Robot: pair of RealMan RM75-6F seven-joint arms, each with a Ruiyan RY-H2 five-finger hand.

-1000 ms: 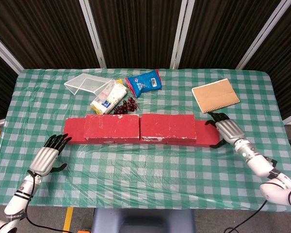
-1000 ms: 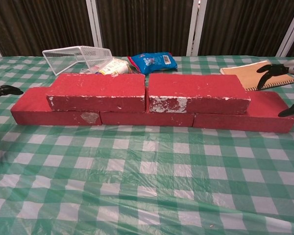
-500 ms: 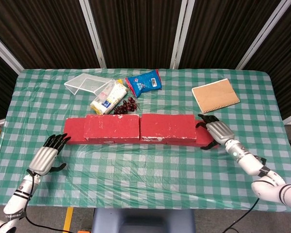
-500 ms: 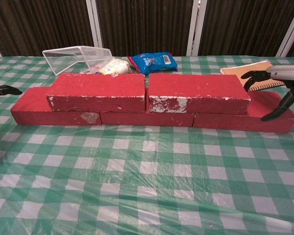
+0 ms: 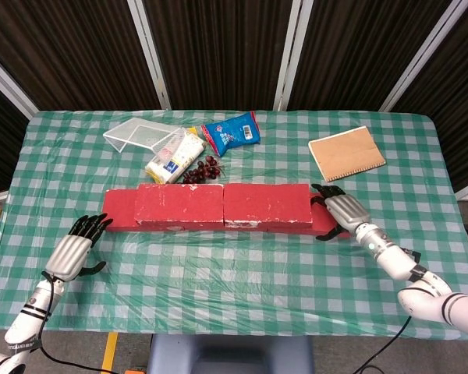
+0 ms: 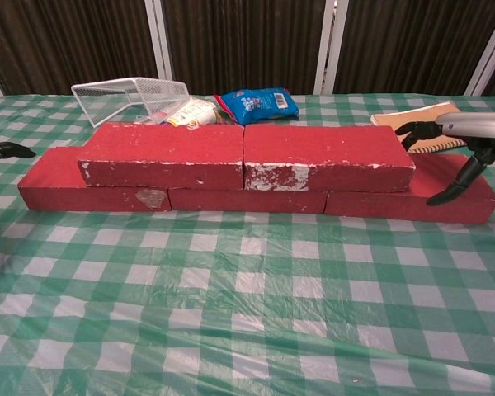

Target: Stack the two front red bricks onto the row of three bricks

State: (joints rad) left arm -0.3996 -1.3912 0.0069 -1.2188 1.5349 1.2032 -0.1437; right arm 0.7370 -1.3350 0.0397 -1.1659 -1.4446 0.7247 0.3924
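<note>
My right hand (image 5: 341, 209), fingers spread, holds nothing beside the right upper chipped red foam brick (image 5: 267, 206); my left hand (image 5: 76, 251) lies open, well left of it.

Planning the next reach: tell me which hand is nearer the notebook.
Right. The right hand sits just in front of the notebook, at the brick row's right end; the left hand lies far across the table.

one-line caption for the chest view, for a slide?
Two red bricks stacked on the row of three bricks; right robot hand at the row's right end.
</note>
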